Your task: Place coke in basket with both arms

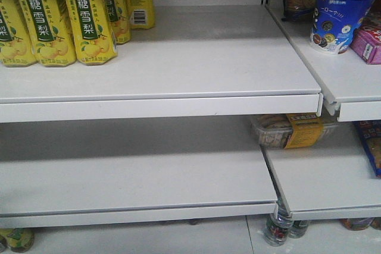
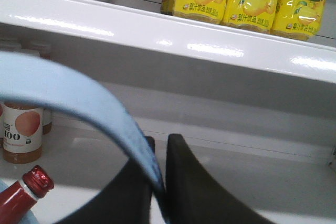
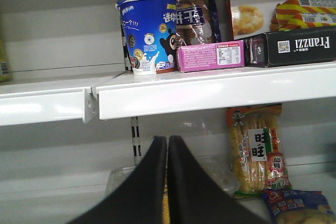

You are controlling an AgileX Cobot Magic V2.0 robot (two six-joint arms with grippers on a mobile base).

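Observation:
In the left wrist view my left gripper [image 2: 161, 142] is shut on the basket's pale blue strap handle [image 2: 68, 90], which arcs up and to the left from between the black fingers. Below that arc, at the bottom left corner, the coke's red neck and screw cap [image 2: 30, 191] stick up; the rest of the bottle and the basket body are out of view. In the right wrist view my right gripper [image 3: 167, 141] is shut with nothing between its fingers, facing the shelves. The front view shows neither arm, nor the coke, nor the basket.
White shelf boards [image 1: 178, 96] run across at two heights. Yellow pear-drink bottles [image 1: 89, 16] stand upper left. A blue cup [image 3: 147, 32], a pink box [image 3: 210, 56] and a black box [image 3: 296, 48] sit upper right. Behind my right gripper lies a clear food box [image 3: 220, 174]. An orange juice bottle [image 2: 21, 135] stands left.

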